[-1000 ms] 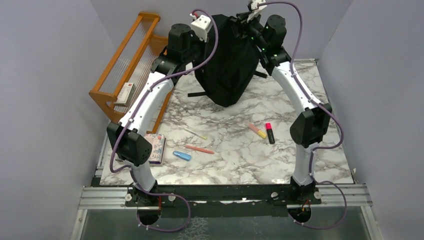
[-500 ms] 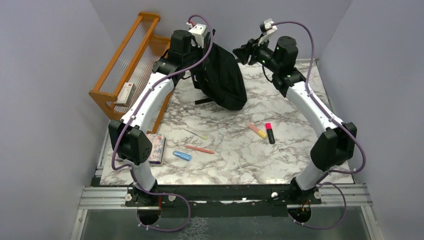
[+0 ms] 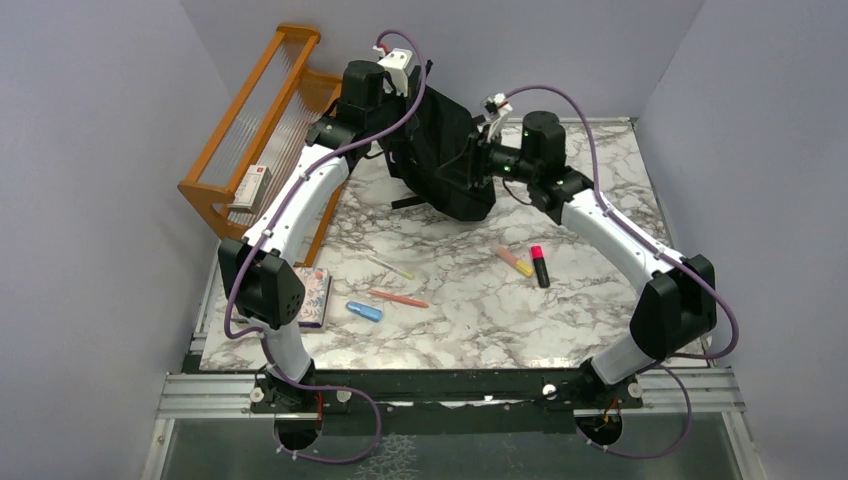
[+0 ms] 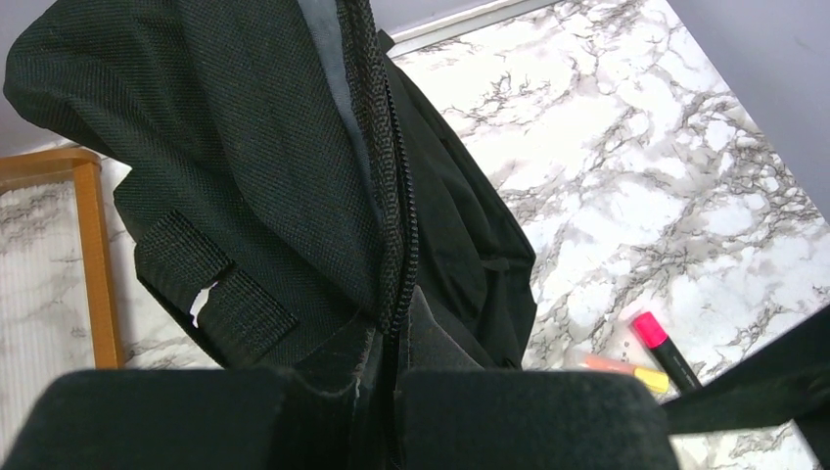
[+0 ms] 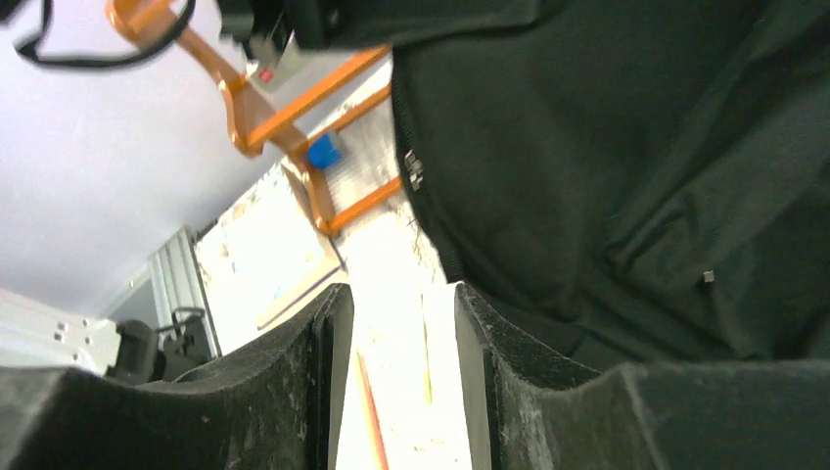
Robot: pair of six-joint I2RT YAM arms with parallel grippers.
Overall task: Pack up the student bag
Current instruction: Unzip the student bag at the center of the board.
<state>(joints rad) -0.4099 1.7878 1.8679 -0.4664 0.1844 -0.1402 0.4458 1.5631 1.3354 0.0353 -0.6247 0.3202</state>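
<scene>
The student bag point(image 3: 445, 160), large, black and soft, slumps at the back of the table, its top held up by my left gripper point(image 3: 412, 88). In the left wrist view the left gripper point(image 4: 396, 392) is shut on the bag's point(image 4: 274, 166) zip edge, grey lining showing above. My right gripper point(image 3: 480, 160) is at the bag's right side, level with its front. In the right wrist view the right gripper point(image 5: 396, 323) stands open with only bright table between its fingers, the bag's point(image 5: 636, 147) black fabric and a zip pull just beyond its right finger.
A wooden rack point(image 3: 255, 130) with a small box point(image 3: 252, 185) stands at the left. On the marble lie a notebook point(image 3: 312, 297), a blue piece point(image 3: 364, 311), an orange pen point(image 3: 399, 299), a thin yellow pen point(image 3: 390, 267) and two highlighters point(image 3: 528, 264).
My right gripper let go of the bag's top and swung down to its right side. The bag dropped from hanging between both arms to leaning left, held by the left gripper alone.
</scene>
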